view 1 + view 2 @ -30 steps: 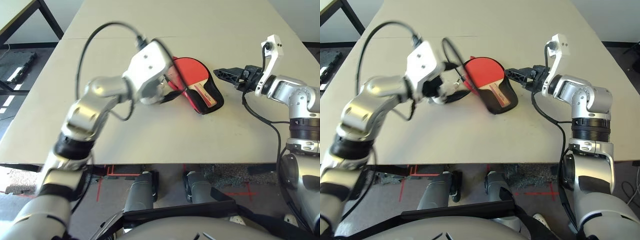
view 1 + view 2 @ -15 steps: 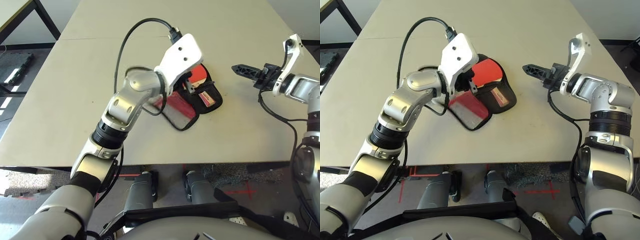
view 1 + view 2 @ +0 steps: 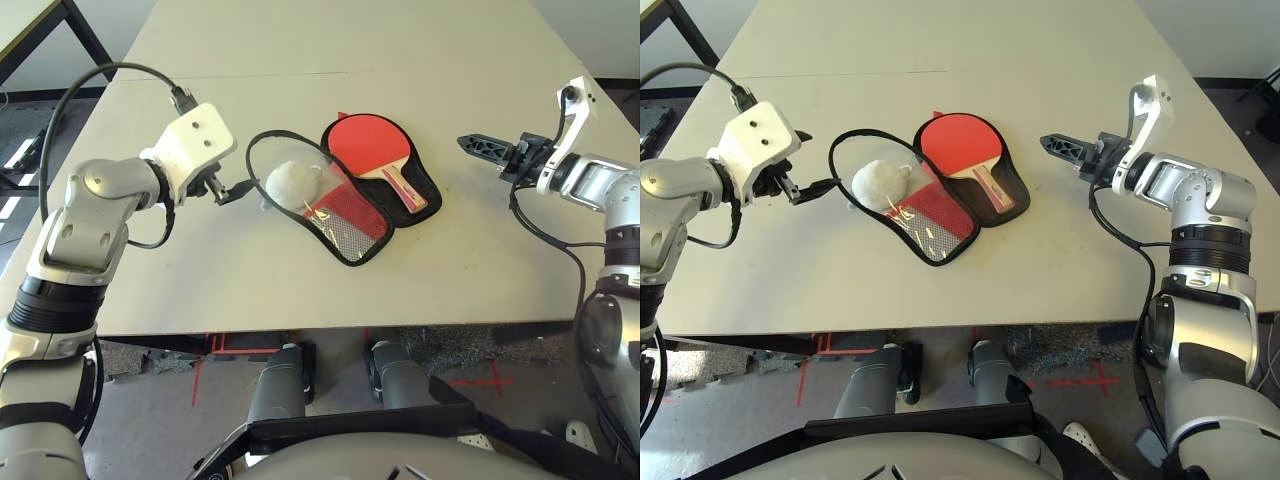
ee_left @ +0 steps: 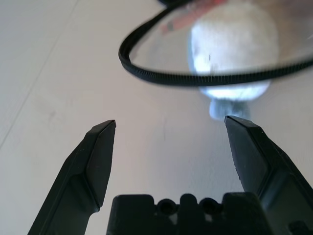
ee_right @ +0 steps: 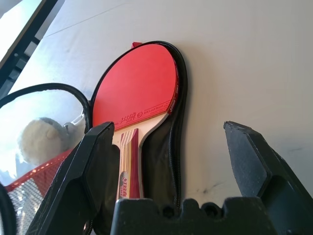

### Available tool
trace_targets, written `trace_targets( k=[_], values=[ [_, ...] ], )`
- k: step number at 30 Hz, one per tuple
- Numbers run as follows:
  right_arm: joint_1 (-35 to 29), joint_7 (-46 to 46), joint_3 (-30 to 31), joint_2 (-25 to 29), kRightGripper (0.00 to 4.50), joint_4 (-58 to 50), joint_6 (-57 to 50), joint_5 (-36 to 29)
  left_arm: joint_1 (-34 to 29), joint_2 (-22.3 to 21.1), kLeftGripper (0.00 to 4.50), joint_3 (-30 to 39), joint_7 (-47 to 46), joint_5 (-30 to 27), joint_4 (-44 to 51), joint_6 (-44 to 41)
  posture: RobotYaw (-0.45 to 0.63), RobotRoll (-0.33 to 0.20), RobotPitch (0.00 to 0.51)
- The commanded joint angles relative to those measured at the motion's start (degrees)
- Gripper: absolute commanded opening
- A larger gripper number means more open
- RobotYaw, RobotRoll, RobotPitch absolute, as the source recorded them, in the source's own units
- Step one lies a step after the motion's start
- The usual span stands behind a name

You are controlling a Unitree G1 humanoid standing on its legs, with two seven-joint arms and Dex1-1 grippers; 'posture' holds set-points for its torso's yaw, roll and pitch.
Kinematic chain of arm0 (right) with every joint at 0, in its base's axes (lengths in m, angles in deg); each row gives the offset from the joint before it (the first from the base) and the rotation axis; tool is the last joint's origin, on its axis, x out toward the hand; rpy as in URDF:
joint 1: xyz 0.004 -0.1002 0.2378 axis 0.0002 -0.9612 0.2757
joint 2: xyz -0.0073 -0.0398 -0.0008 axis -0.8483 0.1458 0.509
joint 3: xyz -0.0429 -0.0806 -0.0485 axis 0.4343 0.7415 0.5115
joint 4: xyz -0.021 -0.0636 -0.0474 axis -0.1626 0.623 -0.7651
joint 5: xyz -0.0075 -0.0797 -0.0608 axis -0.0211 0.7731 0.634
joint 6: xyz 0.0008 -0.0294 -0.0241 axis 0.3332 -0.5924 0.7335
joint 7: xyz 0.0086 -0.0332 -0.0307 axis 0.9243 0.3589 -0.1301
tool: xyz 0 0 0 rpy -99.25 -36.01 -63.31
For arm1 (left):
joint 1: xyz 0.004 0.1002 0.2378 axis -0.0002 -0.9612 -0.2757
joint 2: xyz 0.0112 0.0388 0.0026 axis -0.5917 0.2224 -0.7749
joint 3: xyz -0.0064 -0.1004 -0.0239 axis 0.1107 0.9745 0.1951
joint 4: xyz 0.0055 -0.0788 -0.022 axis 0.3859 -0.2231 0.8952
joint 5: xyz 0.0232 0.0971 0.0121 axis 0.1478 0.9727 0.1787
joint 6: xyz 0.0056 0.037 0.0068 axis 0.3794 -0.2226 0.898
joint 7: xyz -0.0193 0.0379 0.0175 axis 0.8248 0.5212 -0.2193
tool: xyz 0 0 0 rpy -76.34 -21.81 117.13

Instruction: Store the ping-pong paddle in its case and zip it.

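Small lettering runs along the lower edge of the paddle's red rubber (image 5: 137, 83), too small to read. The label (image 5: 124, 183) on its handle also has unreadable print.

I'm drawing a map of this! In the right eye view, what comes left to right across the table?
Left end effector, fluffy white ball, ping-pong paddle, right end effector.

From over here I see silvery-grey arms ringed with ribbed black joint bands, a white bracket dotted with dark screws behind the left gripper's (image 3: 236, 176) black jaws, another white bracket behind the right gripper's (image 3: 466, 143), and loose black cables trailing back from both.
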Motion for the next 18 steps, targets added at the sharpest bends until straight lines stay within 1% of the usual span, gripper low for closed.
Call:
trace_targets(
  k=[1, 3, 6, 11, 15, 18],
  values=[
    [0.5, 0.4, 1.1, 0.3, 4.47, 0.6, 0.1, 0.8, -0.7, 1.4, 4.5, -1.1, 0.7, 0.0, 1.4, -0.3, 0.06, 0.0, 0.195],
    [0.2, 1.4, 1.9, 0.5, 4.47, -0.1, -0.2, 0.7, -0.8, 2.4, 4.5, -1.7, 1.2, -0.5, 2.8, -1.5, 0.06, 0.0, 0.197],
    [-1.1, 4.2, 3.7, 1.2, 4.47, -2.5, -2.0, 0.0, -0.4, 5.1, 4.5, -3.7, 2.2, -1.8, 6.5, -3.8, 0.05, 0.0, 0.201],
    [-2.7, 6.8, 5.6, 2.2, 4.47, -5.1, -3.3, -0.2, 1.9, 9.4, 4.5, -6.0, 3.0, -4.3, 13.0, -9.0, 0.04, 0.0, 0.2],
    [-3.1, 7.7, 5.4, 3.2, 4.47, -5.2, -3.3, 0.0, 6.5, 20.1, 4.5, -8.8, -1.0, -6.6, 15.5, -12.1, 0.03, 0.0, 0.19],
    [-4.0, 9.5, 5.4, 4.4, 4.47, -6.4, -3.9, -0.6, 10.4, 27.1, 4.5, -11.8, -4.4, -4.4, 11.8, -11.0, 0.01, 0.0, 0.18]
  ],
)
